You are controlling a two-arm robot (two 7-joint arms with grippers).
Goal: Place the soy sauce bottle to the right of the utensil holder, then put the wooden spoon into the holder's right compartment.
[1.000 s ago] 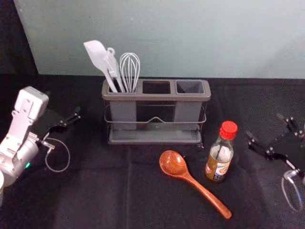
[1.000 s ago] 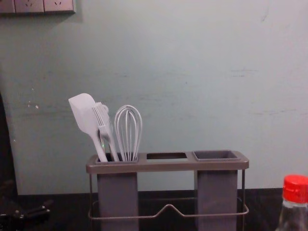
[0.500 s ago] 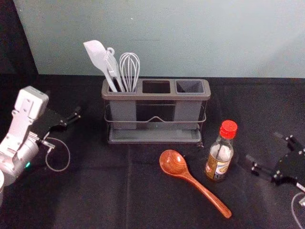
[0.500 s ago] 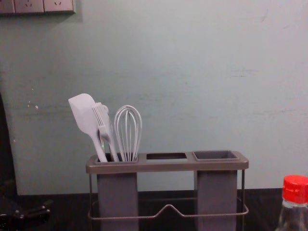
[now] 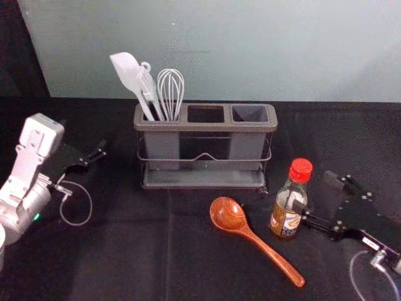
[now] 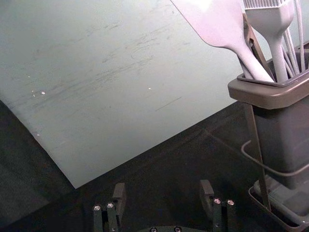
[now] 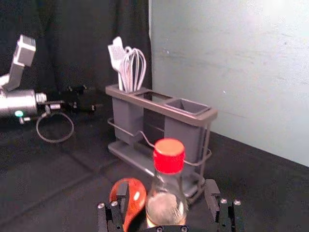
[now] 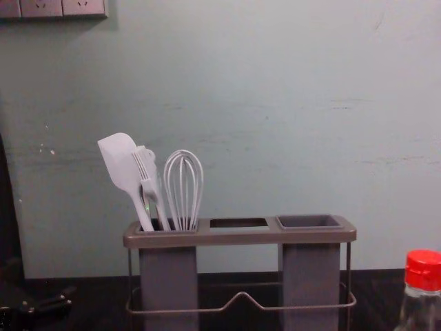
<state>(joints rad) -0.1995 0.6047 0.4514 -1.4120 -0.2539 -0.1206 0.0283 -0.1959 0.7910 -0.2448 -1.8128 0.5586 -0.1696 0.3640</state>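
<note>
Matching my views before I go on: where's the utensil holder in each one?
Head view: utensil holder, upper middle.
Chest view: utensil holder, low, around the centre.
Left wrist view: utensil holder, beyond the left pincer, off to one side.
Right wrist view: utensil holder, behind the soy sauce bottle.
Shared landmark: white brush in its left compartment.

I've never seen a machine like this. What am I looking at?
It is a robot with two arms, each ending in a gripper. One picture comes from its head, one from its chest, one from each wrist. On the dark surface are a wooden spoon, an upright soy sauce bottle and a holder with pale utensils at its left end. Nothing is held: the left gripper is open to the holder's left, and the right gripper is open at the bottle, seemingly about to grasp it.
</note>
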